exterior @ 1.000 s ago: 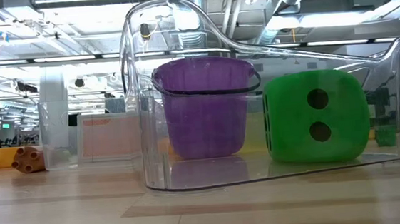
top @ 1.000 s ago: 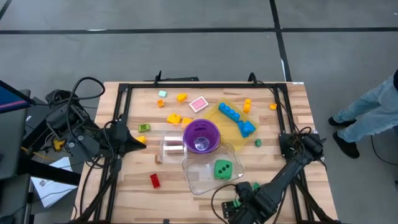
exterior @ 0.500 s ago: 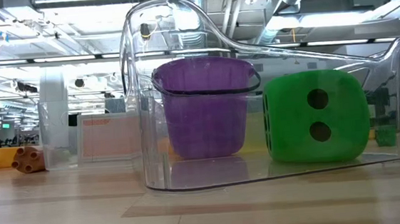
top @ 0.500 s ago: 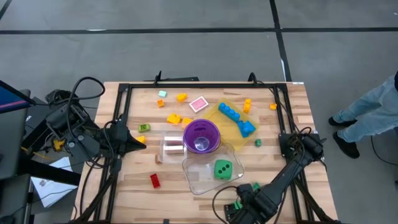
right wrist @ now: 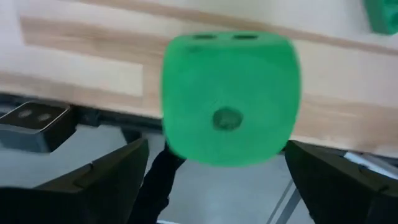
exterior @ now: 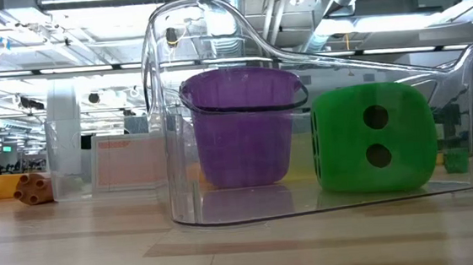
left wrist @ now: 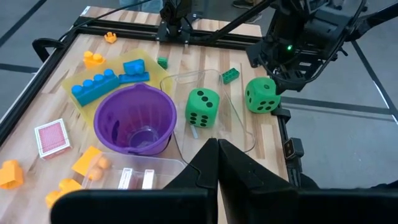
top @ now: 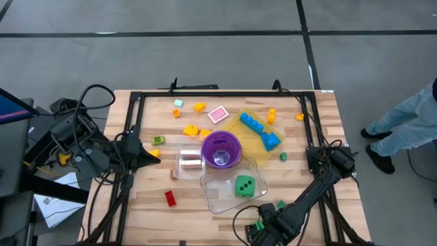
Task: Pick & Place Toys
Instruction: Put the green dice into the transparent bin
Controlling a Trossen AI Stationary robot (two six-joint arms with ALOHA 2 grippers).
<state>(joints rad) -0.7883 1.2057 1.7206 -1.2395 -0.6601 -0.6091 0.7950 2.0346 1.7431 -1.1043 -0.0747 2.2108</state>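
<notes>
Two green dice: one (top: 245,185) inside the clear tub (top: 217,199) near the purple cup (top: 220,149), the other (right wrist: 228,98) between the right gripper's (right wrist: 211,177) spread fingers at the table's near edge. Left gripper (left wrist: 216,163) pressed together, far left.

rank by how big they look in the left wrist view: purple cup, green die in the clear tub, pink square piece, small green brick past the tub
1. purple cup, clearly largest
2. green die in the clear tub
3. pink square piece
4. small green brick, though it lies farther from the camera, so its true size is less sure
</notes>
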